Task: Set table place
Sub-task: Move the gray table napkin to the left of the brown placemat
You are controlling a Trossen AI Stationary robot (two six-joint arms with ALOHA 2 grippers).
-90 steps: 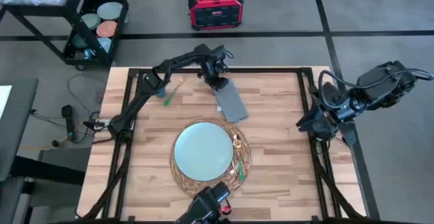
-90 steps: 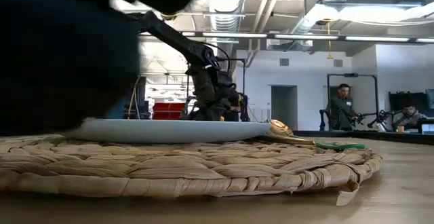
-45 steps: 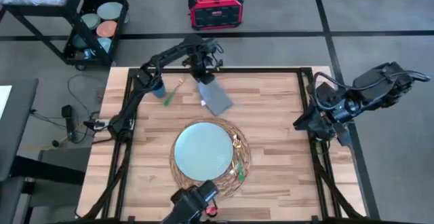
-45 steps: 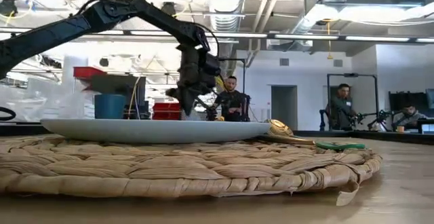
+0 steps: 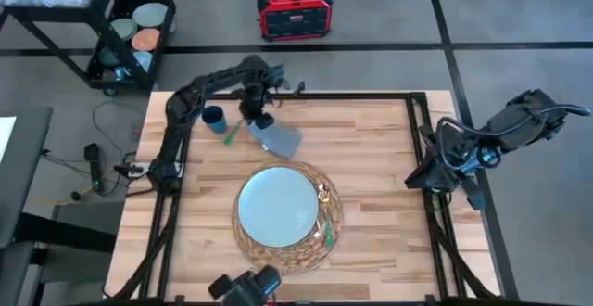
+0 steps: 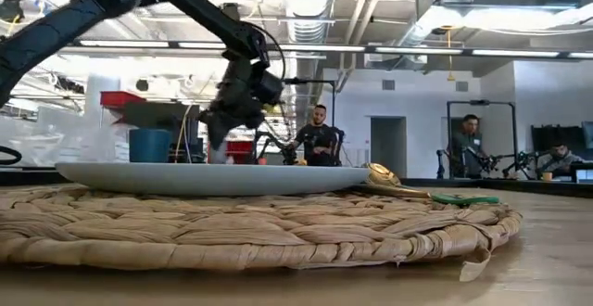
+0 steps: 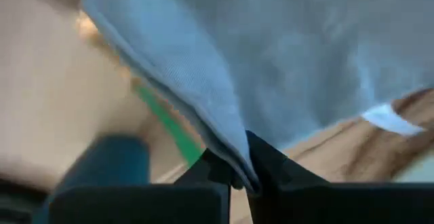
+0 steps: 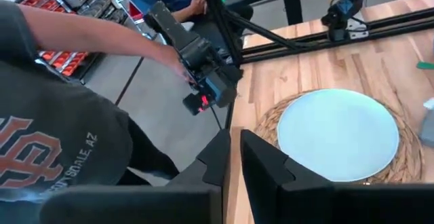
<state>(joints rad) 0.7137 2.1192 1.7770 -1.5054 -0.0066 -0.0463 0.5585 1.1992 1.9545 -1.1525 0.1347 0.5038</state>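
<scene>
The grey napkin (image 5: 281, 140) is at the table's far left, with my left gripper (image 5: 259, 121) shut on it. Just left of it are the dark blue cup (image 5: 214, 118) and a green-handled piece of cutlery (image 5: 229, 133). The pale blue plate (image 5: 279, 206) lies on the round woven mat (image 5: 326, 244) near the table's front middle. More green-handled cutlery (image 5: 324, 215) rests on the mat's right part. My right gripper (image 8: 232, 157) is shut and empty at the table's right edge. My left gripper pinches an edge of the grey napkin (image 7: 227, 157) between its two fingers; several layers show at that edge. The fingers come from above, slanting down. The cloth spreads away from the fingers toward the table's right; whether its free end touches the wood I cannot tell.
A person stands at the table's near edge, holding a dark device with a red light (image 8: 203, 81) over it. A black cart (image 5: 130, 28) with dishes and a red box (image 5: 295, 11) are on the floor beyond the far edge. Bare wood (image 5: 380, 139) lies right of the napkin.
My left gripper has carried the napkin toward the table's left edge, from the far middle to beside the cup and the green-handled cutlery, staying shut on it. The napkin has swung with it and looks shorter from above. The person's device has moved left along the near edge.
</scene>
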